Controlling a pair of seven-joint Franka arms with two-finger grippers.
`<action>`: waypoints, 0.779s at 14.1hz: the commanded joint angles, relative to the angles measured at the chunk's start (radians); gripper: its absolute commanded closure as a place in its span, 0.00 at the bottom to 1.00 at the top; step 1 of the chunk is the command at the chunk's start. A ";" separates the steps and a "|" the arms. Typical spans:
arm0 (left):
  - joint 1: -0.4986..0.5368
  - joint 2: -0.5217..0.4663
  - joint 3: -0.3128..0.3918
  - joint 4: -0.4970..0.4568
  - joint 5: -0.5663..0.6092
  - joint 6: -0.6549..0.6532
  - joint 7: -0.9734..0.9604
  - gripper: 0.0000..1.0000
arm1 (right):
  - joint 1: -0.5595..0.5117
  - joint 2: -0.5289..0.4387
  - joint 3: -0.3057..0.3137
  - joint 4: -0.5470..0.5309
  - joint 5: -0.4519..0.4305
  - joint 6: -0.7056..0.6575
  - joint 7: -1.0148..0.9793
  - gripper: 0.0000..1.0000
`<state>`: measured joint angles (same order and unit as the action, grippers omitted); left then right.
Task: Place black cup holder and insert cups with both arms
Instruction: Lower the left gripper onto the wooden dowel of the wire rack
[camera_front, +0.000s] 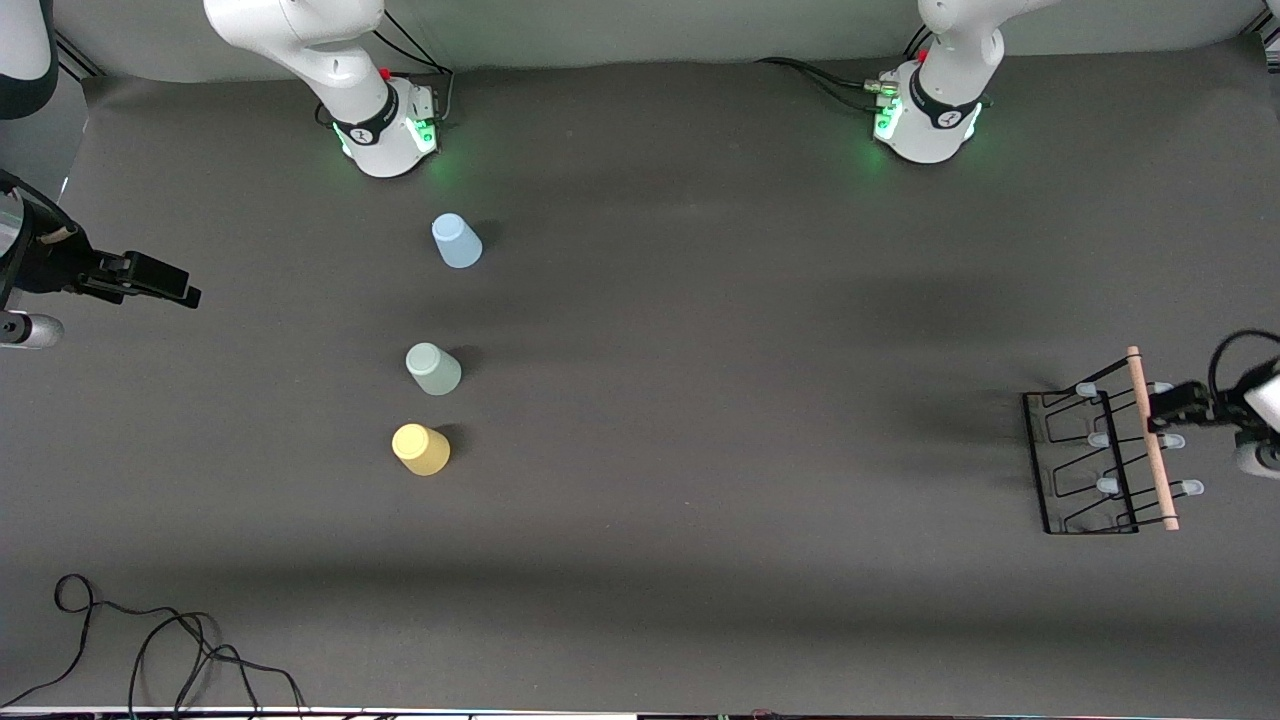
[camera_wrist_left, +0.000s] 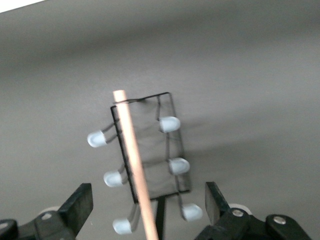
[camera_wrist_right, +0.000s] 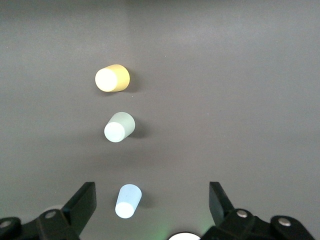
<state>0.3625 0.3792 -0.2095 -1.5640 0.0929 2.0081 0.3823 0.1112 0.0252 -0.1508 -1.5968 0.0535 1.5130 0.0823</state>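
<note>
The black cup holder (camera_front: 1120, 465) lies at the left arm's end of the table, its wooden rod handle (camera_front: 1152, 440) on top. My left gripper (camera_front: 1162, 403) hovers open at the handle. In the left wrist view the rod (camera_wrist_left: 132, 150) runs between its spread fingers (camera_wrist_left: 80, 205), which do not touch it. Three cups stand upside down in a row toward the right arm's end: light blue (camera_front: 456, 241) farthest from the front camera, mint green (camera_front: 433, 369), yellow (camera_front: 421, 449) nearest. My right gripper (camera_front: 185, 290) waits open and empty over the table's edge, apart from the cups (camera_wrist_right: 119, 127).
The two arm bases (camera_front: 385, 130) (camera_front: 930, 120) stand along the table's back edge. A loose black cable (camera_front: 150, 640) lies at the front corner near the right arm's end. A dark grey cloth covers the table between cups and holder.
</note>
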 joint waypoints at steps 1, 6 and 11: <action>0.001 0.085 -0.007 0.053 0.028 0.064 0.062 0.00 | 0.002 -0.022 0.004 -0.017 -0.020 0.001 -0.006 0.00; 0.032 0.121 -0.010 0.038 0.031 0.014 0.089 0.13 | 0.002 -0.025 0.004 -0.020 -0.020 0.001 -0.004 0.00; 0.038 0.142 -0.007 -0.016 0.047 0.008 0.086 0.44 | 0.002 -0.025 0.004 -0.020 -0.020 -0.005 -0.006 0.00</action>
<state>0.3930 0.5201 -0.2103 -1.5588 0.1184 2.0257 0.4568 0.1112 0.0252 -0.1506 -1.5971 0.0535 1.5105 0.0823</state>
